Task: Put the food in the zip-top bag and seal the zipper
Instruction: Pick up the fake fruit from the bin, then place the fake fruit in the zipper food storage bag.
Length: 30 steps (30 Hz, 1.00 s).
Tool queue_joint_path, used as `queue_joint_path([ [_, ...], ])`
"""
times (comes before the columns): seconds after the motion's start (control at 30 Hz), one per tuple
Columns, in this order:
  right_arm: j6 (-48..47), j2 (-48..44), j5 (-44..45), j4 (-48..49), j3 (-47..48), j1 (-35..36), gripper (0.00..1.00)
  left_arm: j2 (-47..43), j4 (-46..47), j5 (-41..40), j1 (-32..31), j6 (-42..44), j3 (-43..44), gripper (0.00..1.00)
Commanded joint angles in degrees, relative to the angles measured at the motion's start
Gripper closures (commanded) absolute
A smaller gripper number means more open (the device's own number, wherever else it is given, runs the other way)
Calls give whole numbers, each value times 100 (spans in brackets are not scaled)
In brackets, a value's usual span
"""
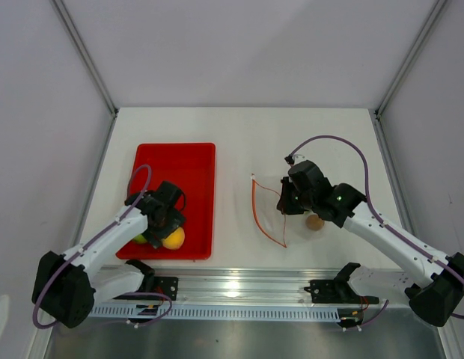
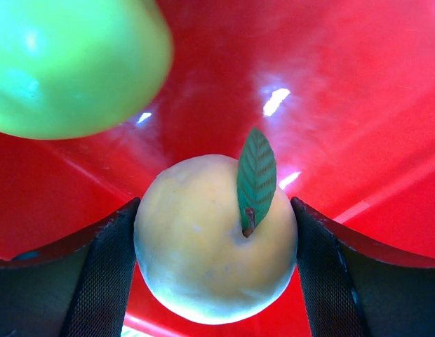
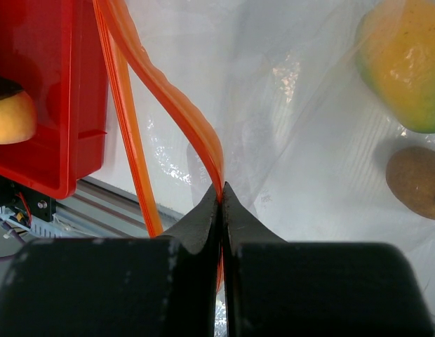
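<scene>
Fingers of your left gripper press on both sides of a pale yellow fruit with a green leaf, so they are closed on it. Your right gripper has its fingers pinched tight on the zipper, the orange strip of the bag.

Your table is white. On its left part sits the red tray, and your left gripper is down in the tray's near end. To the right of the tray, apart from it, lies the bag (it is clear, so it is hard to see from above). Its mouth faces the tray. The zipper runs there as two strips with a gap between them, and the strip you hold rises up to your right fingers.

In the tray, a green apple sits just beside the pale yellow fruit. Over at the bag, you can see a yellow-and-green fruit through the plastic. Near it, not touching, is a smaller brown fruit.
</scene>
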Motion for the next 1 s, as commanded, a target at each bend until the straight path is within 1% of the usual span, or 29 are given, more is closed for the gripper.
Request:
queue_joint_path([
  [0.0, -59, -29, 76, 102, 45, 22, 100, -441, 184, -31, 51, 466, 423, 83],
  [0.03, -51, -12, 76, 110, 54, 22, 100, -547, 281, 47, 51, 580, 442, 87],
  [0.07, -59, -11, 67, 93, 54, 22, 100, -756, 499, 92, 51, 799, 494, 96],
  [0.1, -42, -11, 67, 102, 54, 22, 100, -863, 623, 144, 51, 888, 547, 99],
  [0.23, -33, -11, 58, 93, 81, 39, 100, -1399, 1510, 609, 33, 1485, 503, 100],
  [0.27, -33, -11, 67, 93, 89, 39, 100, -1505, 1756, 941, 33, 1626, 434, 99],
  [0.3, -24, -20, 84, 75, 89, 39, 100, -1706, 2263, 1136, 25, 1897, 337, 99],
  [0.33, -24, -11, 84, 67, 89, 39, 100, -1812, 2538, 1347, 24, 2004, 284, 100],
  [0.37, -24, -20, 84, 75, 89, 39, 100, -1918, 2845, 1932, 16, 2249, 118, 99],
  [0.4, -16, -20, 84, 67, 81, 57, 100, -2084, 3544, 2260, 7, 2355, -57, 99],
  [0.47, -16, -11, 93, 75, 81, 48, 100, -2182, 4338, 2928, -2, 2497, -339, 99],
  [0.5, 2, -20, 93, 75, 81, 57, 100, -2200, 4743, 3557, -37, 2506, -488, 99],
  [0.53, -7, -20, 85, 84, 81, 57, 100, -2139, 5478, 3842, -63, 2480, -542, 99],
  [0.6, 2, -3, 84, 93, 81, 66, 100, -2025, 6115, 4448, -229, 2392, -674, 99],
  [0.63, 2, -11, 76, 102, 81, 74, 100, -1920, 6579, 4556, -309, 2366, -692, 99],
  [0.7, 11, 15, 84, 110, 89, 75, 100, -1831, 7012, 4828, -510, 2243, -771, 99],
  [0.73, 20, 15, 84, 110, 89, 92, 100, -1735, 7528, 4908, -573, 2147, -806, 99],
  [0.83, 28, 15, 84, 119, 89, 110, 100, -1533, 8400, 5145, -740, 1628, -1026, 99],
  [0.87, 37, 15, 93, 128, 89, 118, 100, -1341, 8812, 5146, -792, 1401, -1061, 100],
  [0.93, 46, 15, 93, 137, 81, 136, 100, -1120, 9148, 5155, -1003, 1241, -1061, 99],
  [0.97, 55, 15, 93, 145, 98, 145, 100, -867, 9420, 5155, -1160, 1136, -1018, 99],
])
